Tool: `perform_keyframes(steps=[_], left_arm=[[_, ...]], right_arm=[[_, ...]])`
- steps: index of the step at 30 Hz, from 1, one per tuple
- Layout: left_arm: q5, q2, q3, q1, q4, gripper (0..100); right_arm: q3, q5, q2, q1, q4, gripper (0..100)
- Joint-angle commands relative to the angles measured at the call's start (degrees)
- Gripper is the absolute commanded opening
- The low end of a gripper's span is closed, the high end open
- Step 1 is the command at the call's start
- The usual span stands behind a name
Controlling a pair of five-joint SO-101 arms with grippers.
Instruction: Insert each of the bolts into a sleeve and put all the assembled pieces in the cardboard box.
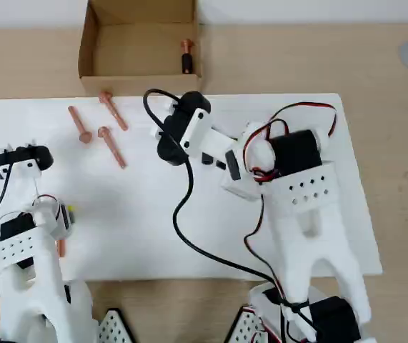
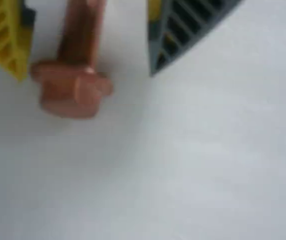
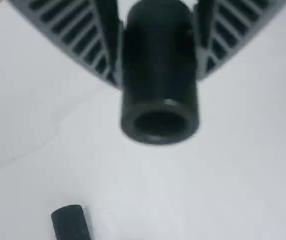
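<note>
Counted five bolts in all. Inside the cardboard box (image 1: 84, 57), at the far side of the bench (image 1: 389, 107): one assembled piece (image 1: 186, 56), a copper bolt seated in a black sleeve, lying close to the wall on the high view's right.

On the white sheet (image 1: 153, 236), just in front of the box: three loose, all slanted much the same way and apart from one another. Far bolt (image 1: 113, 109) nearest the box, outer bolt (image 1: 79, 123) beside it toward the sheet's left edge, near bolt (image 1: 111, 145) a little closer to the arms.

Fifth bolt (image 2: 75, 90) flat on the sheet beside the left arm (image 1: 21, 243), shank between the spread fingers of the left end effector (image 2: 86, 74). Yellow finger (image 2: 2, 35) on one side, dark finger (image 2: 183, 30) on the other, with a gap showing on each side of the shank. Impossible to tell whether the bolt's head touches the yellow tip.

Counted three sleeves. One on the boxed bolt. One, the held sleeve (image 3: 159, 115), clamped between the dark ribbed fingers of the right end effector (image 3: 158, 80), open bore turned toward the wrist camera, over the sheet. One more, the spare sleeve (image 3: 70, 222), lying on the sheet apart from the held one.

Right arm (image 1: 304, 186) stretched across the middle of the sheet toward the box.
</note>
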Motion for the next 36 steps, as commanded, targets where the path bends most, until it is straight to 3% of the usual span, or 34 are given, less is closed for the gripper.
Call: perform_keyframes(steps=[1,7,26,30,36], left_arm=[[0.35,-0.66,-1.85,-0.53,-0.79,17],[0.18,-0.57,-1.85,0.00,-0.44,9],[-1.58,17.45,-10.73,-0.44,4.75,10],[-1.41,17.45,-10.64,-0.53,4.75,1],[-1.14,17.36,-10.73,-0.70,4.84,2]], right_arm=[[-1.63,-0.26,-2.24,0.66,0.18,6.2],[-1.63,-0.09,-2.24,0.66,0.18,6.2],[-2.07,0.09,-2.33,0.84,1.49,6.2],[-2.07,0.00,-2.33,0.84,1.49,6.2],[-2.07,-0.26,-2.33,0.84,1.49,6.2]])
